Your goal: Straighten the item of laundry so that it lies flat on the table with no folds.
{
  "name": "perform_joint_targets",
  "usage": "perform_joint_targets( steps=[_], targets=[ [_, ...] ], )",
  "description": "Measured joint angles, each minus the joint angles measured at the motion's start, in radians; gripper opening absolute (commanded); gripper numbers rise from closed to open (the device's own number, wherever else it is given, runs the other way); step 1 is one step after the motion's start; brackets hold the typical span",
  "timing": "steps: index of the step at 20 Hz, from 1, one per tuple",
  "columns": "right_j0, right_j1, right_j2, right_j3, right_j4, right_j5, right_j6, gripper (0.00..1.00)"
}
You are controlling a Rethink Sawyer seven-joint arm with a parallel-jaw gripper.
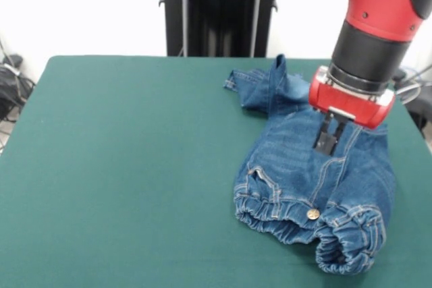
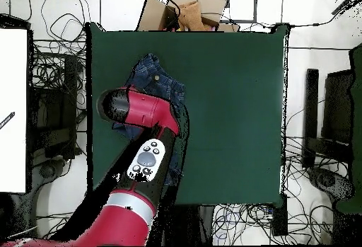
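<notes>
Showing only in front view, gripper point(image 1: 329, 138) nearly closed, fingertips above crumpled jeans point(image 1: 297, 187), grip unclear.

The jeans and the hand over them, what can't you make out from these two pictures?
- Overhead view: the arm covers the lower part of the jeans, and the hand itself is hidden under it.
- Front view: the hand is small and dark against the denim, so open or shut is unclear.
- Front view: the leg ends are bunched up, hiding their folds.
</notes>
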Motion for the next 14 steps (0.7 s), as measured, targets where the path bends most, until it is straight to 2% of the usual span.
perform_joint_targets(
  steps=[7,14],
  targets=[
    [0.012,0.016,0.004,-0.037,0.000,-0.002,0.000,0.00],
    [-0.068,-0.012,0.081,-0.028,-0.001,-0.064,0.000,0.00]
  ],
)
